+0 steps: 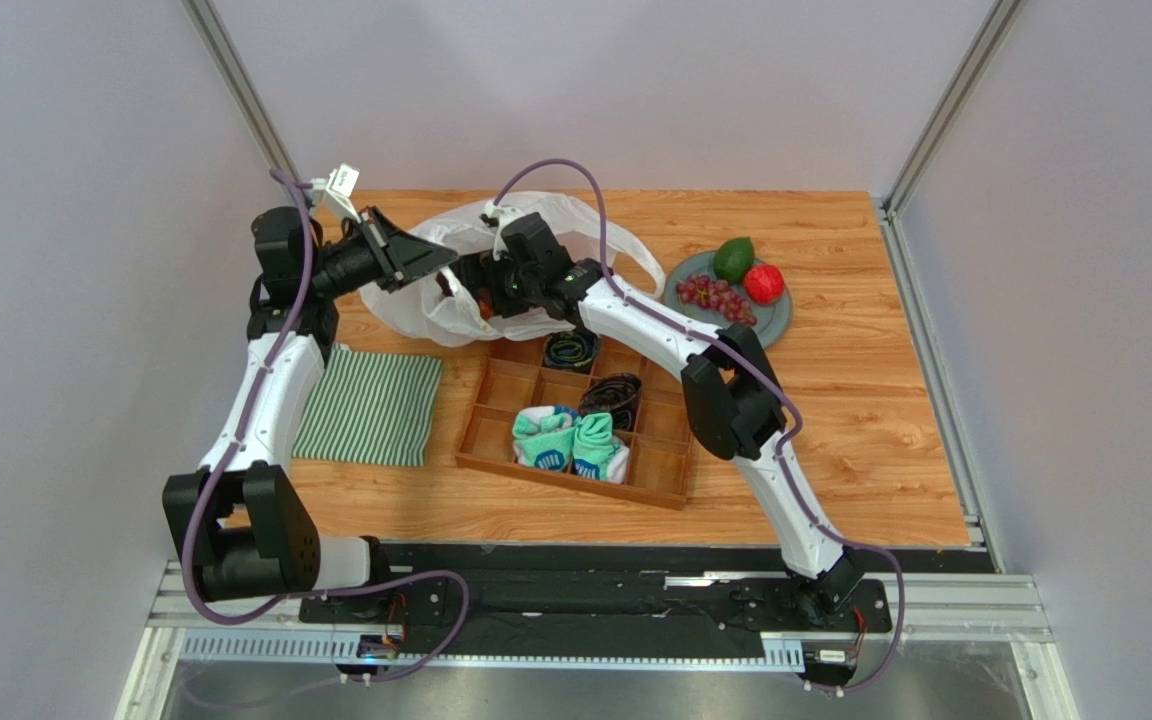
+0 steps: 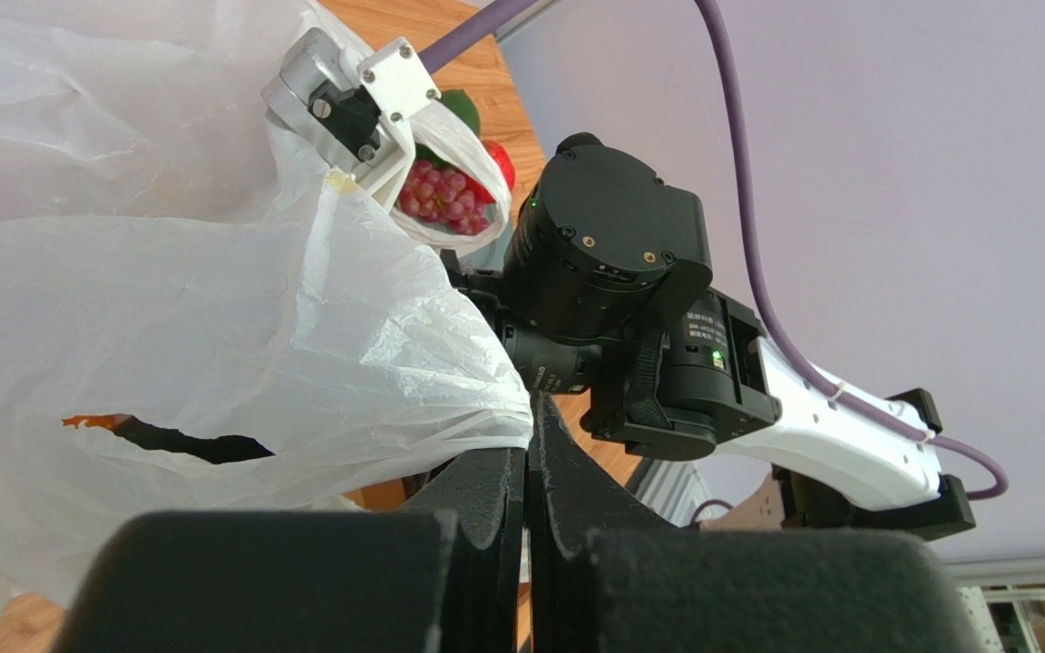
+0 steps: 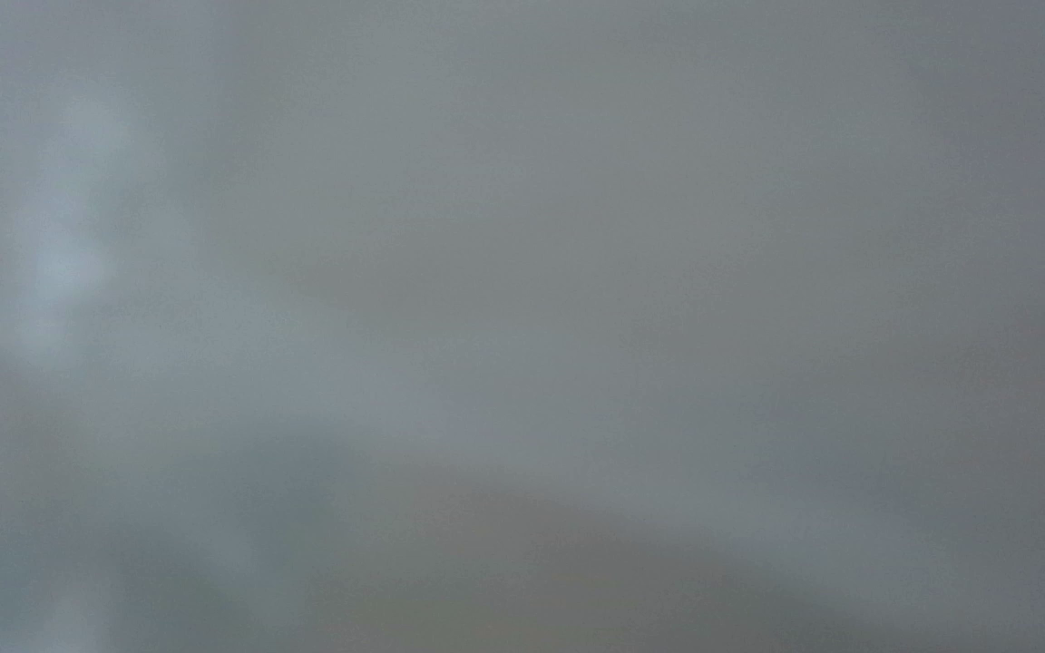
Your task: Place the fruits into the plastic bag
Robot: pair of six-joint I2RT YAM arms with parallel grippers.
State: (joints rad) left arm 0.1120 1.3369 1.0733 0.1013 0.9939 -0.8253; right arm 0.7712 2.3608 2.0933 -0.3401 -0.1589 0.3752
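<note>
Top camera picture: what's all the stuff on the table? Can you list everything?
plastic bag: one, white, far left-middle of the table
plate: one, grey-green, far right
grapes: one bunch, purple-red, on the plate
avocado-like fruit: one, green, on the plate
apple: one, red, on the plate
wooden tray: one, brown, middle
teal socks: two rolls, in the tray
black rolls: two, in the tray
striped cloth: one, green-white, left of the tray
left gripper: black, shut on the bag's edge
right gripper: black, inside the bag, jaws hidden
</note>
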